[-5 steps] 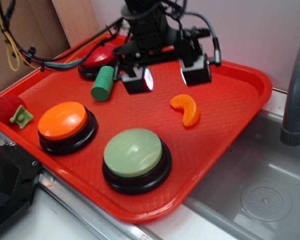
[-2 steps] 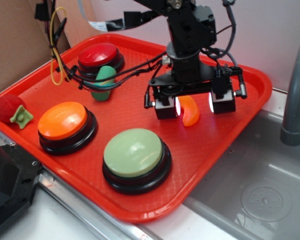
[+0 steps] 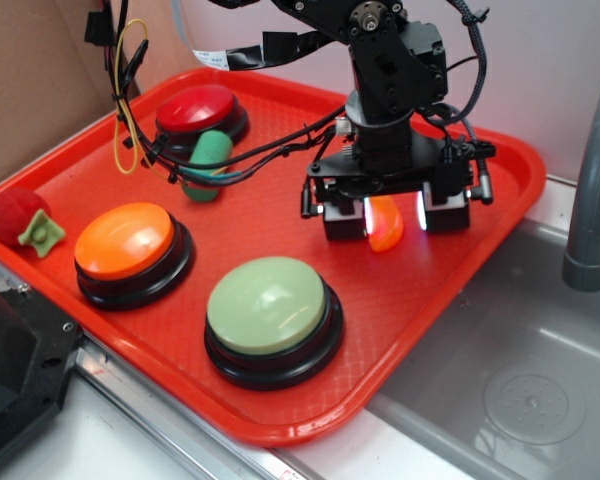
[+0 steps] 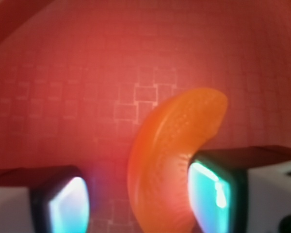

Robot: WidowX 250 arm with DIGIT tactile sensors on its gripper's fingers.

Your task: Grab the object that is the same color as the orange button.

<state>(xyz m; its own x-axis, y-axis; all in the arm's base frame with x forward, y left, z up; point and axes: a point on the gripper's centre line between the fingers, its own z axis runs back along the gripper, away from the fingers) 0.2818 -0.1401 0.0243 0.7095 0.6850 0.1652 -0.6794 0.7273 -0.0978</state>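
Orange segment toy (image 3: 385, 223): small, glossy, crescent-shaped, lying flat on red tray, approx 3 o'clock from tray centre, curve bulging left in wrist view (image 4: 169, 160). Orange button (image 3: 126, 243): big round dome, orange top w/ black base, upright, approx 8 o'clock, well apart from toy.

The arm reaches down from above, wrist vertical. The gripper (image 3: 395, 212) points straight down, its jaws spread apart and set low, both pads (image 4: 68, 204) glowing pale blue-white.
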